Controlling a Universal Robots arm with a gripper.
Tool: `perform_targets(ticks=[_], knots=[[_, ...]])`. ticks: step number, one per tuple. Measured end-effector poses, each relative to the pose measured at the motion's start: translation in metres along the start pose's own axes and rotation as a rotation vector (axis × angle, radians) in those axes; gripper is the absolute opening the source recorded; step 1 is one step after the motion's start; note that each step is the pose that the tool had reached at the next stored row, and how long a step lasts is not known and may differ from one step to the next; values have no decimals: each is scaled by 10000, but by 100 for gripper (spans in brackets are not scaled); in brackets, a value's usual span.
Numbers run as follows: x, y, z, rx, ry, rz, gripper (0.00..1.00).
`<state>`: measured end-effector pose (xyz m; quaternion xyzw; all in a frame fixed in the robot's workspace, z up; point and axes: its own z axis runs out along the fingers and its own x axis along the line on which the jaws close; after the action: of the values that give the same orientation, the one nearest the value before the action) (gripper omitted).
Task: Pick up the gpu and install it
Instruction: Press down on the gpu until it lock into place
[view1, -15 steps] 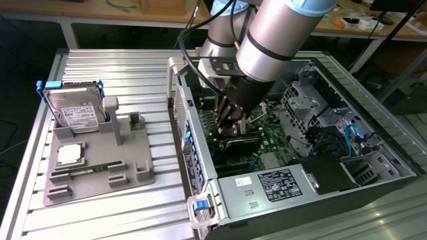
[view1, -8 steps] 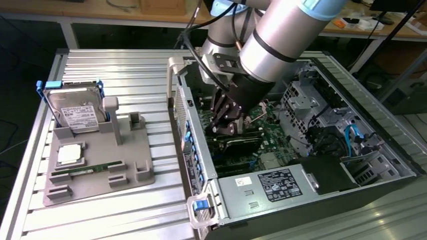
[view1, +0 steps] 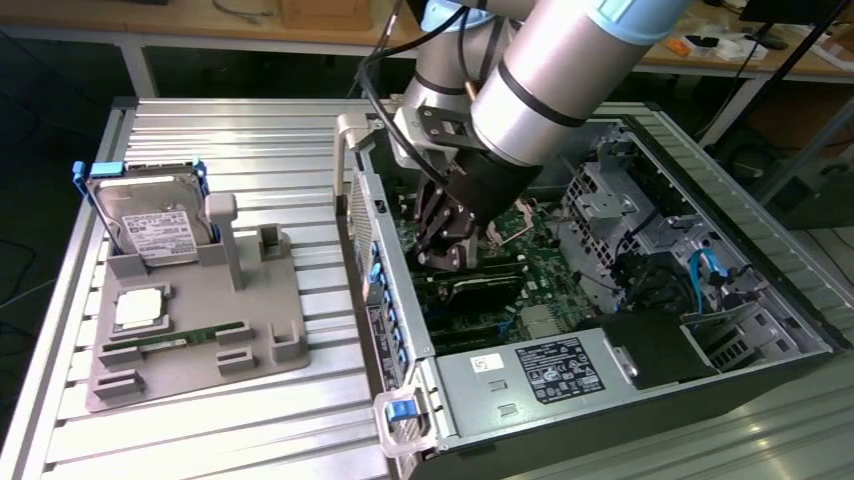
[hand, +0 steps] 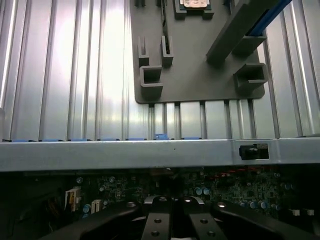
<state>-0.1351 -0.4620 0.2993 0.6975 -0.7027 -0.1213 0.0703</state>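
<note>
The gpu (view1: 483, 284) is a dark flat card standing on edge across the motherboard (view1: 550, 262) inside the open computer case (view1: 390, 300). My gripper (view1: 445, 258) reaches down into the case and is shut, with its tips at the card's upper edge toward the case's side wall. The tips do not pinch the card; whether they rest on it is not visible. In the wrist view the two black fingers (hand: 156, 226) of the gripper (hand: 172, 222) lie pressed together over the dark board, and they hide the card.
A grey holder (view1: 274, 345) on the slatted metal table (view1: 240, 140) carries a hard drive in a blue frame (view1: 154, 225), a processor (view1: 140, 308) and a green RAM stick (view1: 180, 340). The case's side wall (hand: 150, 154), drive cages (view1: 627, 215) and power supply (view1: 547, 370) hem in the gripper.
</note>
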Motion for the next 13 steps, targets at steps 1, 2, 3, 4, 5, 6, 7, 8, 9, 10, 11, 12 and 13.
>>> perform_targets(ticks=[1,2,3,4,5,6,7,8,9,10,11,12,13], knots=[[1,-2,-1,-38,-59,-14,11],[1,-9,-3,-91,-111,-24,11],[2,-16,-5,-150,-183,-39,11],[2,-18,-6,-177,-217,-47,11],[2,-19,-6,-194,-240,-52,11],[4,-20,-6,-210,-270,-60,11],[8,-22,-7,-242,-320,-71,11],[12,-27,-9,-309,-382,-83,11],[17,-31,-11,-378,-465,-102,11],[19,-32,-10,-395,-502,-111,11],[18,-37,-9,-397,-505,-111,11],[19,-37,-8,-399,-508,-112,11],[19,-37,-7,-399,-511,-112,11]])
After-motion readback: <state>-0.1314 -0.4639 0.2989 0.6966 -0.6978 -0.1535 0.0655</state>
